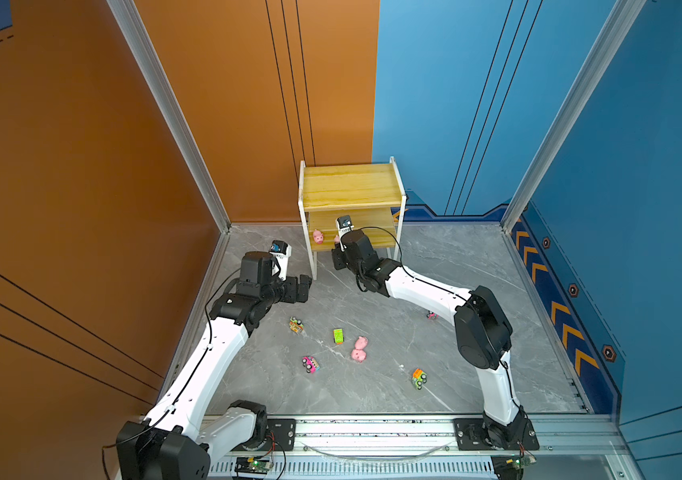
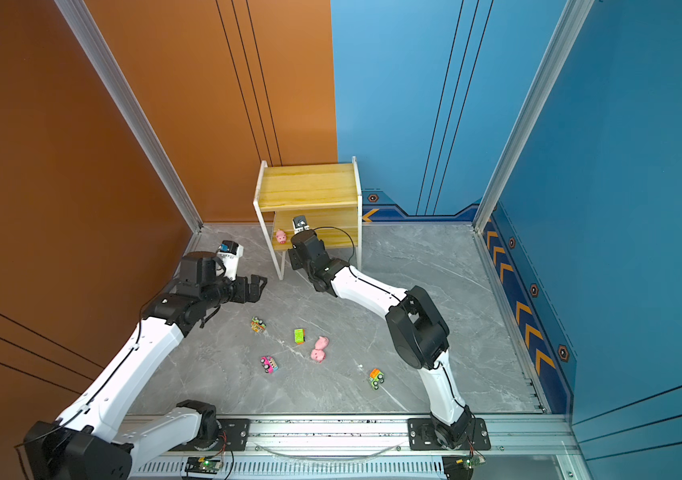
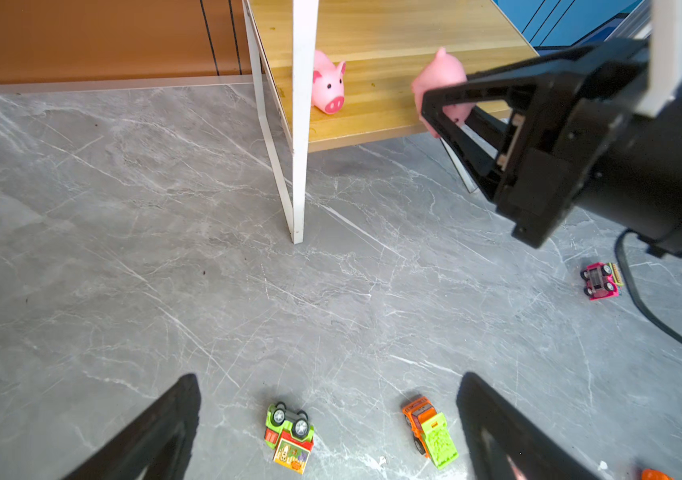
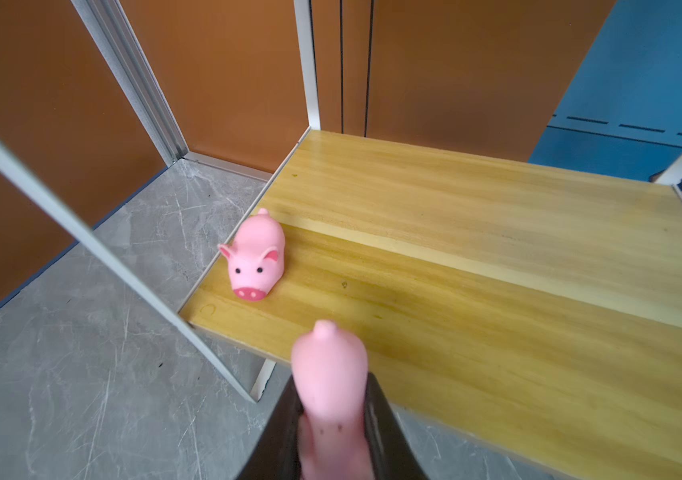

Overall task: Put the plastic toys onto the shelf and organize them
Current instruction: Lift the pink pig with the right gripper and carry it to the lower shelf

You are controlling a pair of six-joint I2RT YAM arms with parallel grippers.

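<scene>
One pink pig (image 4: pixel 254 259) sits on the lower board of the shelf (image 1: pixel 351 187), the right gripper (image 4: pixel 331 415) squeezes a second pig (image 4: pixel 328 365) at its front edge, the left gripper (image 3: pixel 328 380) is open and empty, and two pigs (image 1: pixel 358 355) and five cars (image 1: pixel 338 336) wait on the desk (image 1: pixel 455 249).

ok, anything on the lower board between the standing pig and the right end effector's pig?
Nothing. Between the standing pig and the held pig the lower board is bare, shown in the right wrist view.

No words or numbers legible anywhere. Orange chevrons (image 1: pixel 561 311) march along the dark blue wall trim (image 1: pixel 592 328), hexagon badges (image 1: pixel 573 290) between them. The overturned green car (image 3: pixel 289 422) carries a picture sticker (image 3: pixel 291 455), nothing readable.
</scene>
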